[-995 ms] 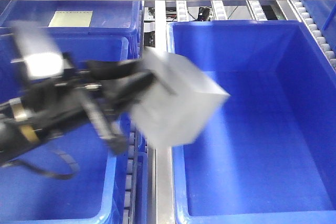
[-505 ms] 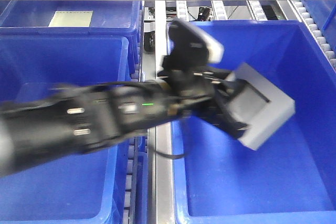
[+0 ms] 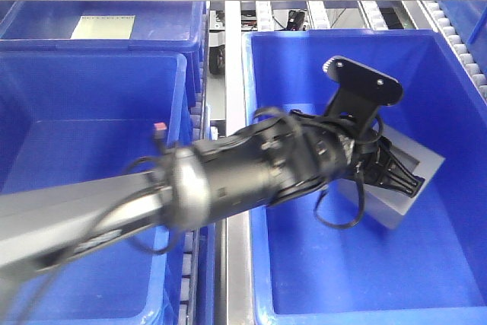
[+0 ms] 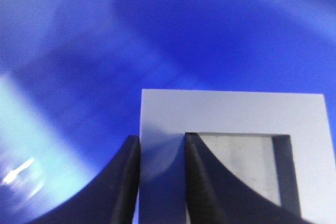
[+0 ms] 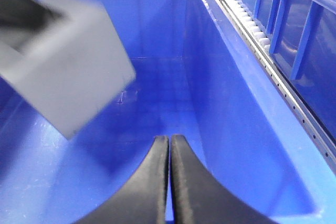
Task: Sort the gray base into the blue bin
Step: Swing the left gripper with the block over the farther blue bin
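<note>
Fingers [image 4: 126,182] of the left gripper [image 4: 161,145] are set narrow, one outside the gray base [image 4: 231,114] and one inside its square recess, so a single wall of the block is clamped between them. The hold looks firm in the left wrist view (the wall fills the whole gap between the pads).

From the front, the left arm [image 3: 251,173] reaches across the metal rail [image 3: 232,74] into the blue bin [image 3: 456,97] on the right. The gray base [image 3: 423,167] hangs tilted within the bin's walls, toward the right side.

A second ago the block was over the rail and the bin's left rim. Half a second ago it was over the bin but higher. Now it appears lower, down among the walls. I judge the lowering still under way and the release yet to come.

I cannot tell whether a corner already touches the floor. The right wrist view shows the gray base [image 5: 68,77] blurred and seemingly clear of the bottom. The right gripper [image 5: 169,139] is pressed closed on nothing, pointing into the same bin, apart from the block.
</note>
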